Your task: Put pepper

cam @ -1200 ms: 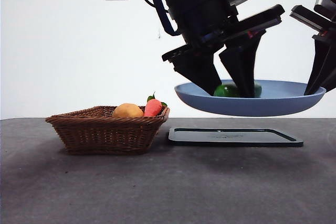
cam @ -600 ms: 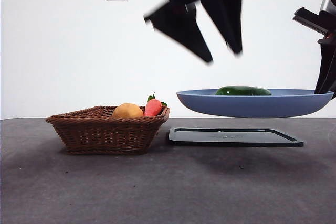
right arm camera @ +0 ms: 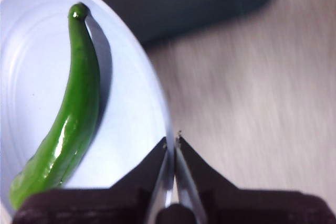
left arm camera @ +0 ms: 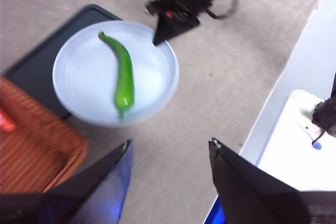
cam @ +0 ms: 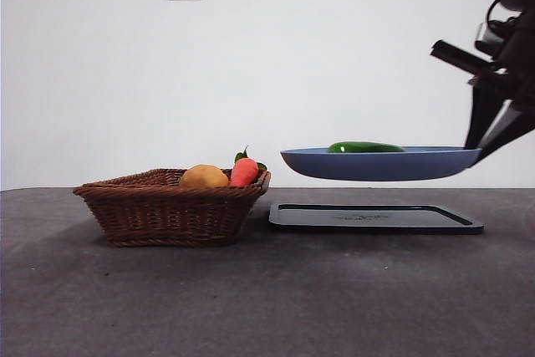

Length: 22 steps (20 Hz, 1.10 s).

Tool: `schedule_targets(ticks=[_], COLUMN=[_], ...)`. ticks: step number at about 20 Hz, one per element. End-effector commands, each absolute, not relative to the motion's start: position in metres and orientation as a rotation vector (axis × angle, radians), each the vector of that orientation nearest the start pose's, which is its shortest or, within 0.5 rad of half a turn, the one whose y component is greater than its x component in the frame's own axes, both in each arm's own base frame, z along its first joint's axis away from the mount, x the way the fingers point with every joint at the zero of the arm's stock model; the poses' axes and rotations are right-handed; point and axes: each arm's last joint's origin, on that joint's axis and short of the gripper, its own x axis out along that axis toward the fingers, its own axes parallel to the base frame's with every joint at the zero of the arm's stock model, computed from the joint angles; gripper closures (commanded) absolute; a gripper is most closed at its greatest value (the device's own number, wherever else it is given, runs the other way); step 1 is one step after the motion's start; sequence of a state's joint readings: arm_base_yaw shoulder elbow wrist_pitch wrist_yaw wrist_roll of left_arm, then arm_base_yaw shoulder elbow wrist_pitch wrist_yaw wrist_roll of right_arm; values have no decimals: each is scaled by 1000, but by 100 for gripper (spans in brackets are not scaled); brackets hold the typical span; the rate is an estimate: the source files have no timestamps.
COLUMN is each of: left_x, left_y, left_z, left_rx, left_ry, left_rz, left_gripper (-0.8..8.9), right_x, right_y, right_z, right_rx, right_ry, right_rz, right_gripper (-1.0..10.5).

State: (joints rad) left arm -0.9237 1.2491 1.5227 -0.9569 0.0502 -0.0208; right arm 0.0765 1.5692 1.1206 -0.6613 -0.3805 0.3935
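- Gripping the rim of the blue plate (cam: 380, 165), the right gripper (right arm camera: 172, 141) has its jaws pinched nearly together on the thin edge and holds the plate in the air above the dark tray (cam: 374, 217).
- Inside that plate, a little way in from the pinched rim, lies the green pepper (right arm camera: 65, 114), flat and lengthwise, with nothing gripping it.
- High above and well clear of the plate, the left gripper (left arm camera: 169, 153) has its jaws partly open and empty; the pepper shows far beyond its tips.
- Off to the plate's far side from the right gripper stands the wicker basket (cam: 171, 206), with a carrot-like red vegetable (cam: 243, 171) and a yellow-orange fruit (cam: 203, 176) in it.
- Judging by this, the pepper is already placed; what probably remains is lowering the plate.
- That move calls for keeping the plate level so the pepper does not roll off.
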Motion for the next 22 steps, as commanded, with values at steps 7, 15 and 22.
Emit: schedule_targets(ticks=[7, 15, 22], left_x=[102, 96, 95], left_y=[-139, -131, -130], left_z=[449, 452, 450], left_rx=[225, 217, 225], left_ry=[514, 504, 522], left_rz=[-931, -931, -929], left_gripper=[555, 555, 555], right_x=[393, 423, 424], right_y=[21, 21, 22], right_z=[208, 169, 165], right_rx=[532, 542, 511], right_ry=[1130, 1133, 1131], right_rz=[137, 133, 151], right_gripper=[942, 941, 804])
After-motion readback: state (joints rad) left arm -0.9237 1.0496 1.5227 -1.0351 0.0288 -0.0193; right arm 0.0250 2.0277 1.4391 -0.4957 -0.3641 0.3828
